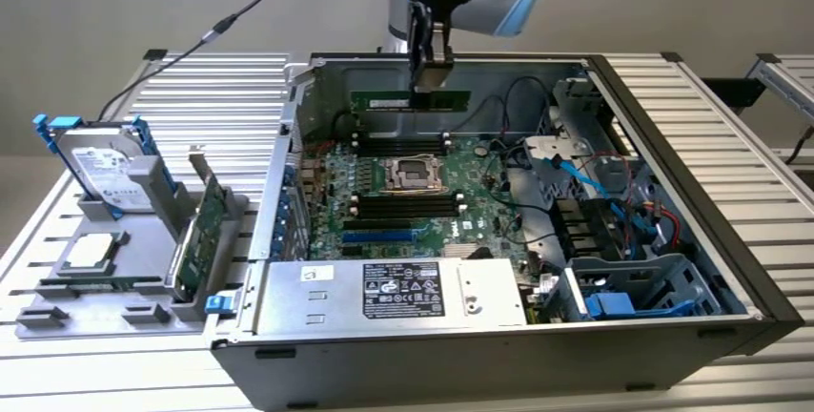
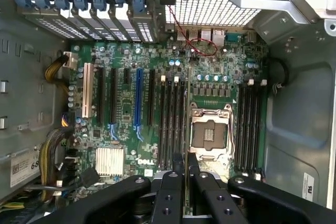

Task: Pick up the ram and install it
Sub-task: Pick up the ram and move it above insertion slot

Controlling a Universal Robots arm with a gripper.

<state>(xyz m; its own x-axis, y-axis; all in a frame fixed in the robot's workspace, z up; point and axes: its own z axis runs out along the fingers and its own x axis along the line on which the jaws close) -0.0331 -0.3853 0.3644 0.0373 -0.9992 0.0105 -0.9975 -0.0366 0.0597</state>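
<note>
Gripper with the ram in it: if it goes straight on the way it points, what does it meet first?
Most likely the ram held in the gripper would meet the dark memory slots beside the CPU socket. Depth leaves the exact slot unclear.

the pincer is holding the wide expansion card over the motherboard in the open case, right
Not quite. In the exterior view, the pincer is holding the ram, the narrow green stick, over the motherboard in the open case. The expansion card stands in the grey rack on the exterior view's left.
</note>
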